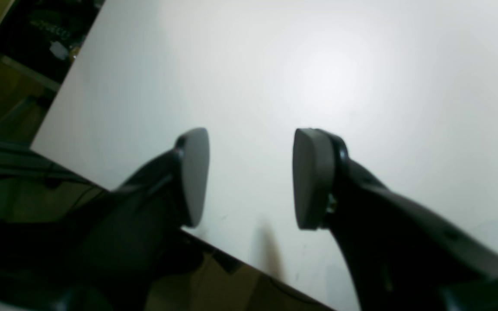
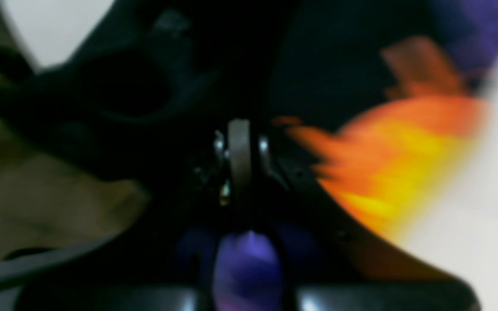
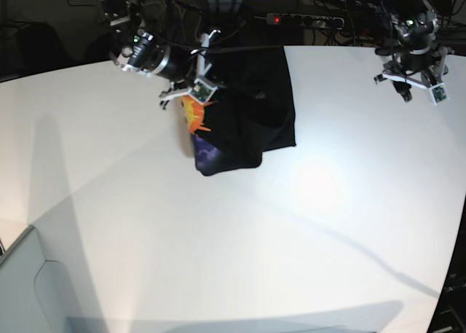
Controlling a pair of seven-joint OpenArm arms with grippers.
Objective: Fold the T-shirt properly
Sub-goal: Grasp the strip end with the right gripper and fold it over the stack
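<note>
One large black cotton T-shirt (image 3: pixel 251 103) is seen in the base view, lying bunched on the white surface (image 3: pixel 218 245) close to its far edge, about midway between left and right. Its long axis is run from the far edge toward the near edge, with a rounded lower end pointed toward the near side. The cloth is crumpled and partly doubled over, not laid flat. An orange-yellow sun print (image 3: pixel 195 114) is exposed along its left side, and a patch of purple print (image 3: pixel 205 155) is shown lower down, near the rounded end; the rest is plain black.

Two hands are counted. The right hand (image 3: pixel 191 92) is held at the upper left part of the T-shirt, just above the orange print. In the right wrist view, which is heavily blurred, its pads (image 2: pixel 239 160) are seen pressed together, with black cloth and the orange-yellow print (image 2: pixel 400 160) close around them; whether fabric is pinched between them cannot be told.

The left hand (image 3: pixel 421 85) is raised near the far right corner of the surface, well apart from the T-shirt. In the left wrist view its two grey pads (image 1: pixel 314 177) are parted to a moderate width, with nothing between them and only bare white surface (image 1: pixel 318 65) beneath.
</note>
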